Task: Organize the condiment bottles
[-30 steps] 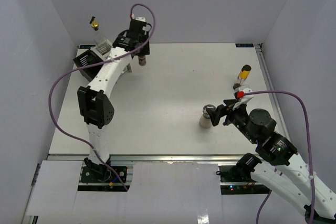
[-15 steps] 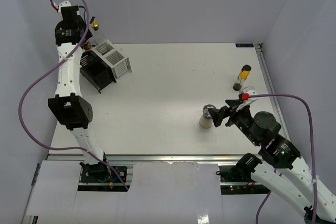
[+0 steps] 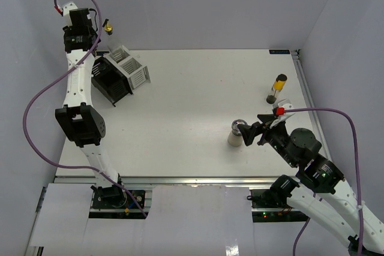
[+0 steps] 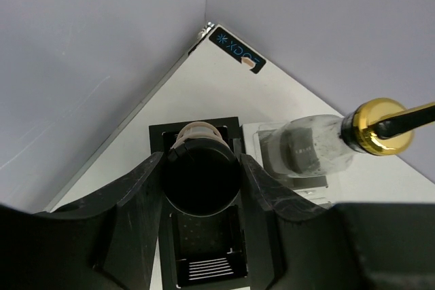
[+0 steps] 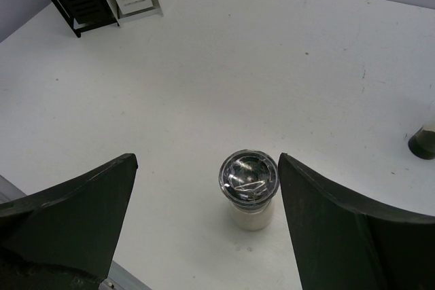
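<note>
Condiment bottles (image 3: 277,88) number three in the top view. A tall clear bottle (image 3: 113,39) with a gold pourer rises from the white rack box (image 3: 133,70) at upper left. A cream shaker (image 3: 235,136) stands right of centre on the bench (image 3: 180,106). A slim bottle (image 3: 276,90) with a yellow band stands at the right edge. There are two rack boxes, the black rack box (image 3: 111,85) touching the white. The left arm (image 3: 77,79) reaches high at upper left, its grip hidden there.

The left wrist view adds the fourth bottle: the left fingers (image 4: 136,208) are clamped on a dark-capped spice jar (image 4: 200,174), with the black box behind it and the clear bottle at right.

In the right wrist view the right fingers (image 5: 75,215) are spread wide either side of the one shaker, not touching it. Both boxes sit at upper left, and only the slim bottle's base shows at the right edge.
</note>
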